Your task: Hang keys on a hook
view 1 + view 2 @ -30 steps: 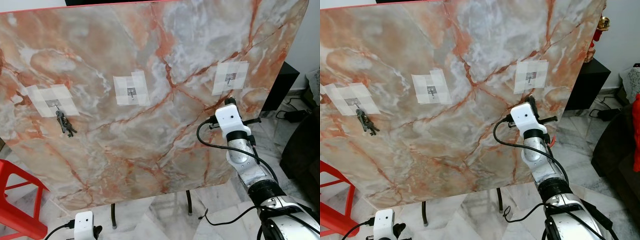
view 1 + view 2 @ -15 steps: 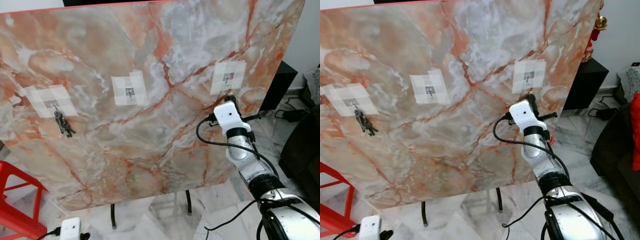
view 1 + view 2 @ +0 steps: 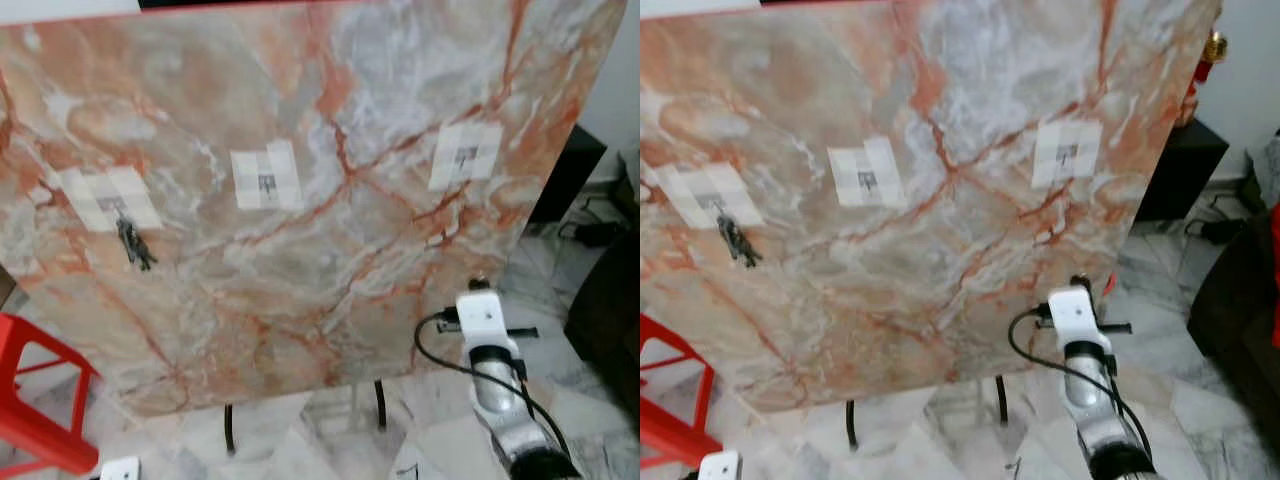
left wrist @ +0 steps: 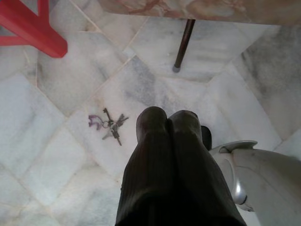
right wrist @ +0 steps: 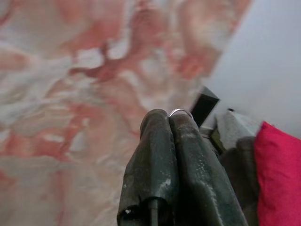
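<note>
Here a thin key ring (image 5: 180, 112) peeks from the right gripper (image 5: 168, 117), whose fingers are pressed together on it, low beside the marble board (image 3: 330, 250). Raise it squarely to the free right hook (image 3: 465, 157), loop held open. The left gripper (image 4: 167, 120) hangs closed.

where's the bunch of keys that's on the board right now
The keys hang on the leftmost hook of the marble board, in the head views, left of the middle taped hook.

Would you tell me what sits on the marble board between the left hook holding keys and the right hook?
A middle hook, empty and taped on, between the keys and the right hook, in both eye views.
</note>
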Tool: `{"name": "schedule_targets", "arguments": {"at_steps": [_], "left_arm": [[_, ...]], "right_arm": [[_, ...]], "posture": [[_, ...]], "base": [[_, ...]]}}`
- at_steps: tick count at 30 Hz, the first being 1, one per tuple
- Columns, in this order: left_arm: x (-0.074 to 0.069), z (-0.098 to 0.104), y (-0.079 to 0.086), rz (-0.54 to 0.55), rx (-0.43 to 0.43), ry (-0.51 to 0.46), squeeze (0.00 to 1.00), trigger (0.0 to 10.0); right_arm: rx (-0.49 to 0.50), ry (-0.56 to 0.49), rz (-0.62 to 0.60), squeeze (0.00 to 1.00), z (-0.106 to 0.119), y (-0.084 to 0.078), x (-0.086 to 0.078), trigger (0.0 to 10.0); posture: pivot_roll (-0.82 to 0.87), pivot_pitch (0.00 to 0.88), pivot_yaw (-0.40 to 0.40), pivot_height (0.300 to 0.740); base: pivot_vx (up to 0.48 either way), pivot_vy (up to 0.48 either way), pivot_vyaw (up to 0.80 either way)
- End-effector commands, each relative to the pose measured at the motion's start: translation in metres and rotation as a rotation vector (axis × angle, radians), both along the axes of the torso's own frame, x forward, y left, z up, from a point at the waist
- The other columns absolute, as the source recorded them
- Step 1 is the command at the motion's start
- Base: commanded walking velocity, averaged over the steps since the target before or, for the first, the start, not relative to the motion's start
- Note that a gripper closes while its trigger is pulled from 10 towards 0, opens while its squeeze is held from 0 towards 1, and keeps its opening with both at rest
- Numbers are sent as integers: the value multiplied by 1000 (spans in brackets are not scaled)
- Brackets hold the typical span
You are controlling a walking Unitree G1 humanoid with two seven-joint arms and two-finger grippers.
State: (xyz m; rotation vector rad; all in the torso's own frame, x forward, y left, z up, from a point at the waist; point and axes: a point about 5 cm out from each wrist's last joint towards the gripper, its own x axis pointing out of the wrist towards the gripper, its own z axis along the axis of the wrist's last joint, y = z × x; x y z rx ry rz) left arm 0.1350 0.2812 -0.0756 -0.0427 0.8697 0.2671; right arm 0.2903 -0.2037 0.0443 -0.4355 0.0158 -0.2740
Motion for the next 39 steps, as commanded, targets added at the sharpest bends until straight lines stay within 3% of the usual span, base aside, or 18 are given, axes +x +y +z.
{"name": "schedule_targets", "arguments": {"at_steps": [1, 13, 18, 25, 33, 39], "left_arm": [[-7, -2, 4, 11, -3, 35, 0, 10000], [4, -9, -27, -27, -20, 32, 0, 10000], [5, -9, -30, -30, -23, 33, 0, 10000], [7, -10, -35, -29, -24, 23, 0, 10000], [6, -11, -38, -33, -29, 27, 0, 10000], [6, -11, -35, -31, -30, 31, 0, 10000]], "right_arm": [[33, -79, 1, 0, 11, 3, 1, 10000], [125, -51, -41, 0, -2, 0, -42, 10000], [131, -50, -57, 0, 1, -5, -42, 10000], [126, -86, -73, 0, 14, -6, -29, 10000], [161, -80, -113, 0, 13, -6, -31, 10000], [130, -97, -148, 0, 16, -8, -38, 10000]], "posture": [[-31, 0, 9, 740], [-34, 0, -2, 740], [-33, 0, -7, 740], [-25, 0, -19, 740], [-20, 0, -19, 740], [-18, 0, -16, 740]], "base": [[0, 0, 0], [228, 0, 0], [340, 0, 0], [243, 0, 0], [0, 0, 0], [0, 0, 0]]}}
